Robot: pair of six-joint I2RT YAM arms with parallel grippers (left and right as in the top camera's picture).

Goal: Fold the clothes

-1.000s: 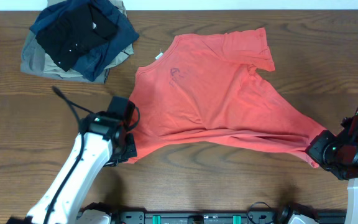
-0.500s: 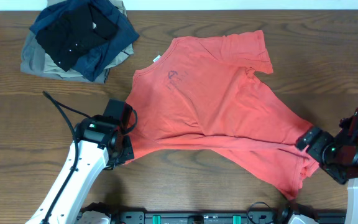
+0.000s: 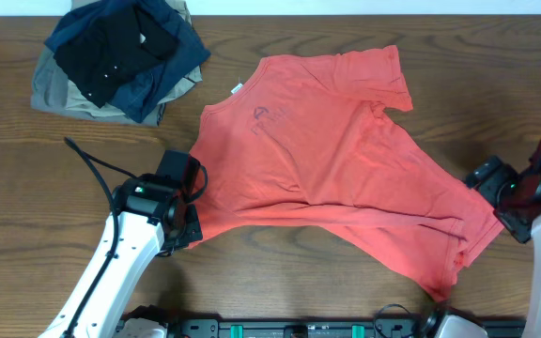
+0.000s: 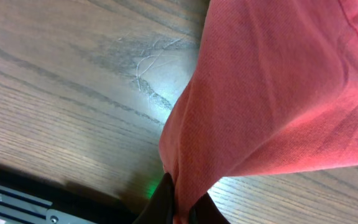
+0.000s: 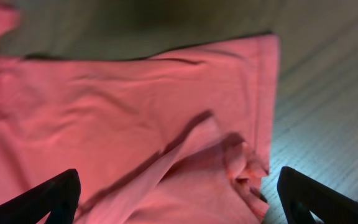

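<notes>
Progress: early stage, in my judgement, with no fold completed.

Nearest the robot, the left pincer (image 3: pixel 186 228) is clenched on the near-left edge of the coral-red T-shirt (image 3: pixel 327 155). The left wrist view shows the cloth pinched between its tips and drawn up off the wood. The right pincer (image 3: pixel 494 195) is released. Its jaws stand wide apart over the shirt's hem corner (image 5: pixel 253 162) and grasp nothing.

The T-shirt lies across the middle of the worktop (image 3: pixel 26 197), chest side up. Its hem points to the near right and its collar to the far left.

- A bunched ridge (image 3: pixel 364 208) runs from the left pincer toward the right side, and the hem corner is rumpled.
- Farther off, the chest logo (image 3: pixel 266 115) and white neck label (image 3: pixel 238 87) are exposed, and one short sleeve (image 3: pixel 388 75) lies flat.
- The other sleeve cannot be made out.

Outstanding: smoothing the cloth, then all of the folding.

Surface: dark-brown wood-grain worktop, matte, with a soft glare patch in both wrist views. A black cable (image 3: pixel 87 160) loops beside the left arm. A stack of folded garments (image 3: pixel 115 61) in black, navy and khaki sits at the far-left corner, well apart from the T-shirt.

Room: little is shown. A black rail (image 3: pixel 280 329) edges the near side, and a pale strip lies beyond the far edge.
</notes>
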